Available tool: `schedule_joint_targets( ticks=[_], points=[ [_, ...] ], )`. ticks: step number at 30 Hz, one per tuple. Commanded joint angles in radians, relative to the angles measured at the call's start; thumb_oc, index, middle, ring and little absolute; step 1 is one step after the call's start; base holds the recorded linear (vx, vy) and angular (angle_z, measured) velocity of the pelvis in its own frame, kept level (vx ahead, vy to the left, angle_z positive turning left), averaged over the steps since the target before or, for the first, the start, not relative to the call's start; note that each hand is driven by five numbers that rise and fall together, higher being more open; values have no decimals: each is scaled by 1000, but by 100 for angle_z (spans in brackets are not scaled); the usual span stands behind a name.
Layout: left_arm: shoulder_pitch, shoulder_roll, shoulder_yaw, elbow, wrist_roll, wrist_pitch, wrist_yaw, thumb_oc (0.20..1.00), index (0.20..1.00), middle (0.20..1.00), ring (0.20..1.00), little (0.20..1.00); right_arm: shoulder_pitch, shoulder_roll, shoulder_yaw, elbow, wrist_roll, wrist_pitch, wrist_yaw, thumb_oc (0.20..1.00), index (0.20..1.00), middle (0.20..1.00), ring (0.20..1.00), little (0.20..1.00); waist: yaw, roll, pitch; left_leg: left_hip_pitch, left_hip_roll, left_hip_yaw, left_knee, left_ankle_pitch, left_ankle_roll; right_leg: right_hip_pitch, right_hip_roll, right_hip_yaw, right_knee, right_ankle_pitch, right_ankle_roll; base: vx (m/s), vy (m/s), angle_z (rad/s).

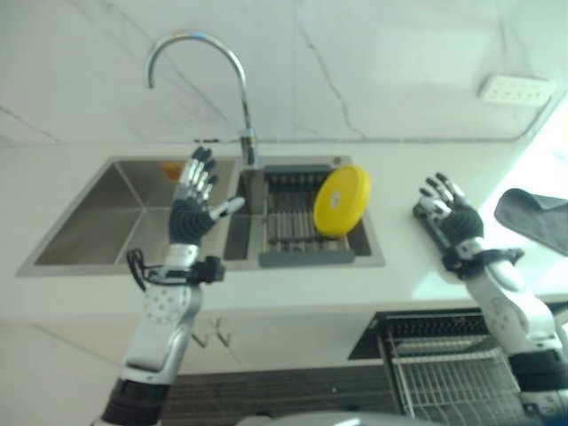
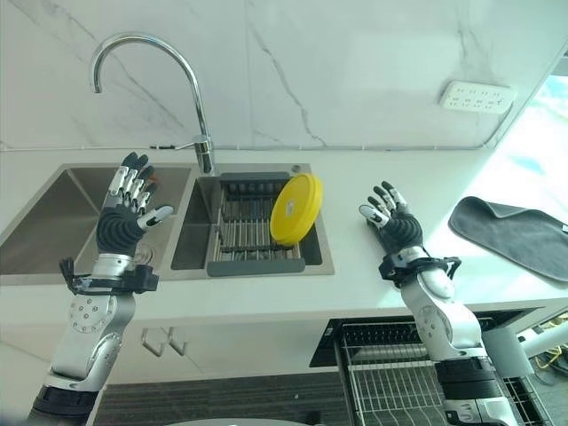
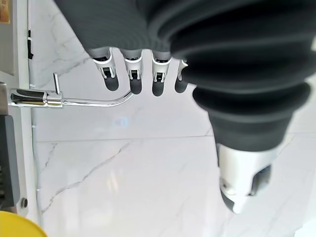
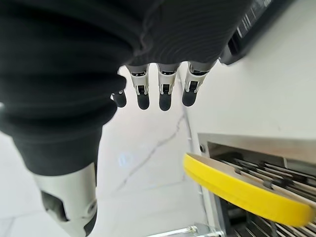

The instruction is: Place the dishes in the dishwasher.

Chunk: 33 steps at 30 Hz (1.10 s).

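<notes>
Dishwasher rack (image 2: 408, 382): nearest of all, a wire basket pulled out below the counter edge, in front of the right arm. Nothing lies in the part that shows.
Yellow plate (image 2: 295, 209): the dish to be moved. It stands on edge, leaning in the drying rack (image 2: 253, 232) that sits in the right-hand basin of the sink (image 2: 53, 232). No hand touches it.
Right hand (image 2: 393, 222): raised over the white counter (image 2: 355, 266), to the right of the plate and apart from it. Its fingers are spread straight and it carries nothing; its own wrist view shows the fingertips fanned out with the plate's yellow rim beyond them.
Left hand (image 1: 193, 206): lifted above the left basin, near the foot of the faucet (image 1: 197, 80). Its fingers are also straight and parted, thumb out to the side, and it is empty.
Grey cloth (image 2: 515, 235): lies flat on the counter far to the right, well clear of both hands.
Wall socket (image 2: 477, 97): on the marble wall, above the counter.
Step in hand: I judge the task is at its start, before any reach; both hands are poised and the plate is not yet lifted.
Next move: most likely the right hand, being nearer both plate and dishwasher, needs to swing in over the rack, close on the plate's upper rim, then lift it straight out of the slots before carrying it down to the wire basket. A tilted pull could snag it on the rack bars.
</notes>
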Motion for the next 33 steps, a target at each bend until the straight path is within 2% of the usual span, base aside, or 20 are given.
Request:
schedule_joint_targets(
  ticks=[1,15,33],
  points=[
    [-58,54,-6,11,7,-56,1,1000,1000,1000,1000,1000,-112,-17,-24,21,6,-34,-8,1000,1000,1000,1000,1000,21,-17,-9,8,-34,-60,0,-56,18,55,7,-27,1,-49,24,-9,8,10],
    [-86,68,-27,18,-18,-42,16,1000,1000,1000,1000,1000,-217,-9,18,181,80,64,-67,1000,1000,1000,1000,1000,56,-17,-2,12,-43,-82,0,-54,19,75,3,-54,1,-56,20,-3,17,7],
    [-118,85,-52,29,-21,-34,48,1000,1000,1000,1000,1000,-324,8,82,318,188,72,-84,1000,1000,1000,1000,1000,87,-13,3,15,-50,-98,0,-49,19,91,-1,-81,1,-61,18,1,1,6]
  ],
)
